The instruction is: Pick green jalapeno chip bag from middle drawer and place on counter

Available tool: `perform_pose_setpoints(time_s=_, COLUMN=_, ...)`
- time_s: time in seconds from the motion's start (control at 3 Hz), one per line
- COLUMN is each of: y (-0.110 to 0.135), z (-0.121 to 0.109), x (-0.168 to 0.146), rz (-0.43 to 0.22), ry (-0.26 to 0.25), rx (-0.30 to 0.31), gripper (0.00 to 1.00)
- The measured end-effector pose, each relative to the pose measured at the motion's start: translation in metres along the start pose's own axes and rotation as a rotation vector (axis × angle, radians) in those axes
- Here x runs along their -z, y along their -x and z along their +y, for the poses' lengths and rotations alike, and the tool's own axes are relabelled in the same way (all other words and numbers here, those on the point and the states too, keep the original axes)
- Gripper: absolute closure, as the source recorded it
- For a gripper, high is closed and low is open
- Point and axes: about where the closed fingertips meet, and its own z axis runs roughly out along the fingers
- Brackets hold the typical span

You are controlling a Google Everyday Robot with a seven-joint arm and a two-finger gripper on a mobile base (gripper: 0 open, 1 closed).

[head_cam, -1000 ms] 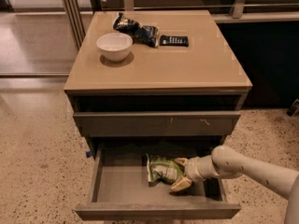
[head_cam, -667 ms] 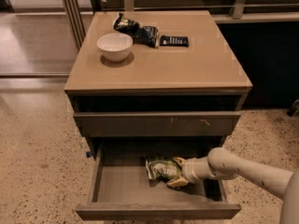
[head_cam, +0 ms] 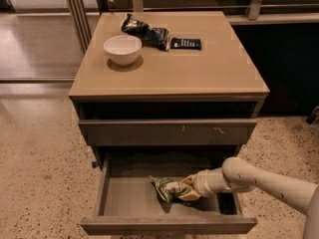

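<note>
The green jalapeno chip bag (head_cam: 167,188) is in the open middle drawer (head_cam: 127,198), right of the floor's centre, crumpled and tilted. My gripper (head_cam: 187,190) reaches in from the right on a pale arm and is shut on the bag's right end. A shadow lies on the drawer floor under the bag. The tan counter (head_cam: 179,66) tops the cabinet above.
On the counter stand a white bowl (head_cam: 122,49), a black-and-blue snack bag (head_cam: 147,33) and a flat black packet (head_cam: 186,43). The closed drawer front with pale scratches (head_cam: 169,132) overhangs the open drawer. Speckled floor lies around the cabinet.
My gripper has pushed a little further left into the drawer. The bag has shifted left with it and bunched up at the gripper.
</note>
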Motion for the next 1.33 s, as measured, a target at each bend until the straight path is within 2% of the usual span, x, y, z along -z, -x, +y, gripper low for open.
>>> perform_pose_setpoints(time_s=0.33, y=0.029, z=0.022, x=0.02, rz=-0.014, ry=0.044, rx=-0.029, gripper=1.0)
perform_pose_setpoints(time_s=0.67, y=0.072, z=0.031, x=0.052, rz=-0.024, ry=0.045, rx=-0.026, gripper=1.0)
perform_pose_setpoints(time_s=1.0, y=0.133, z=0.03, x=0.089, rz=-0.025, ry=0.021, rx=0.024, gripper=1.0)
perform_pose_setpoints(time_s=1.33, y=0.146, z=0.025, x=0.102, rz=-0.015, ry=-0.001, rx=0.05, gripper=1.0)
